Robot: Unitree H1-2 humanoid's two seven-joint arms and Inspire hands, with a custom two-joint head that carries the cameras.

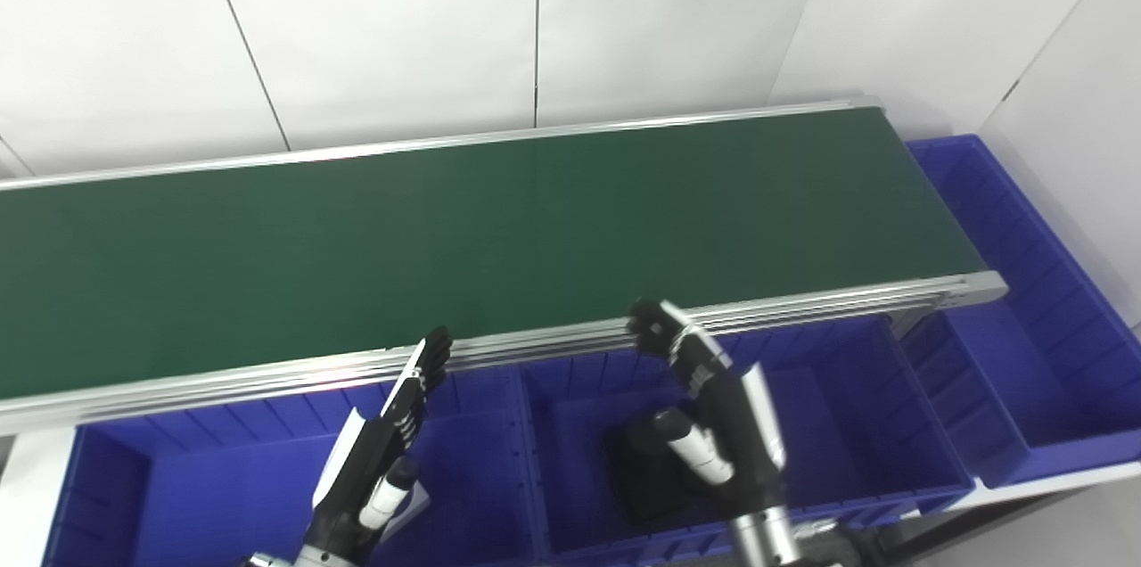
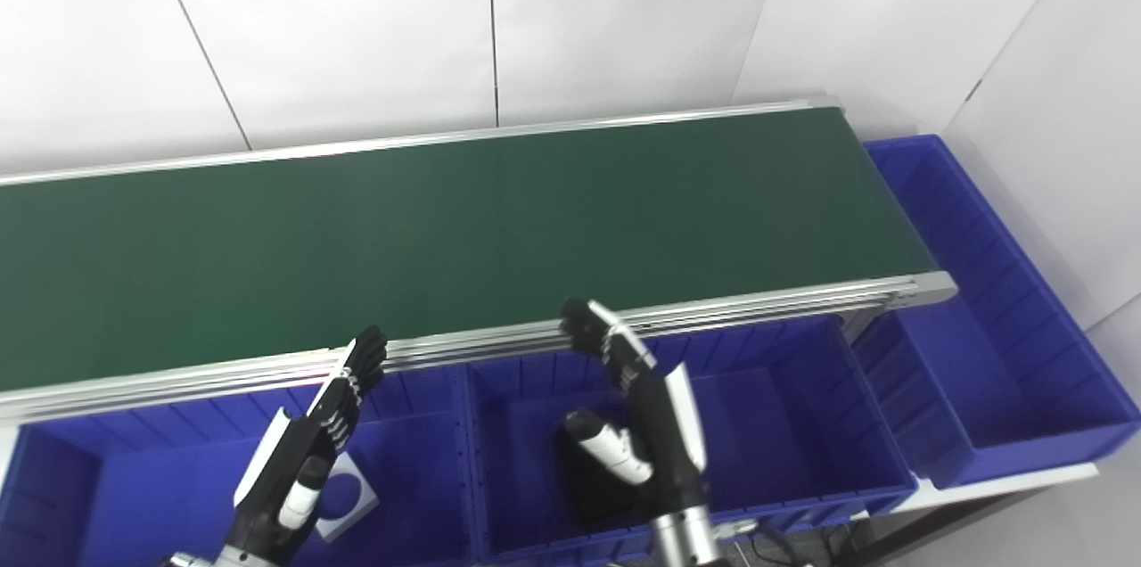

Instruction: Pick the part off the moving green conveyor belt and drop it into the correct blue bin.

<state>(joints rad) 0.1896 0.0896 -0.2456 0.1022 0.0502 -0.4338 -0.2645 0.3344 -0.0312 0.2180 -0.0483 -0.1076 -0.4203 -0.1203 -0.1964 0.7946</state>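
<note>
Bare green belt (image 1: 499, 228); both hands' fingers spread, empty, over blue bins (image 1: 847, 424); dark flat part (image 2: 593, 473) in middle bin, heading unclear.

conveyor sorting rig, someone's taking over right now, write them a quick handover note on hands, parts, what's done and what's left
Left hand: open, holding nothing, hovering over the left blue bin.
Right hand: open, holding nothing, over the middle blue bin, fingertips near the belt's front rail.
Green conveyor belt: no part visible on it.
Bins: a black part lies in the middle bin; a white piece with a round hole lies in the left bin. The right-end blue bin shows nothing inside.
Done: those two pieces are binned.
Left: wait for the next part on the belt, pick it and drop it into its matching bin.
</note>
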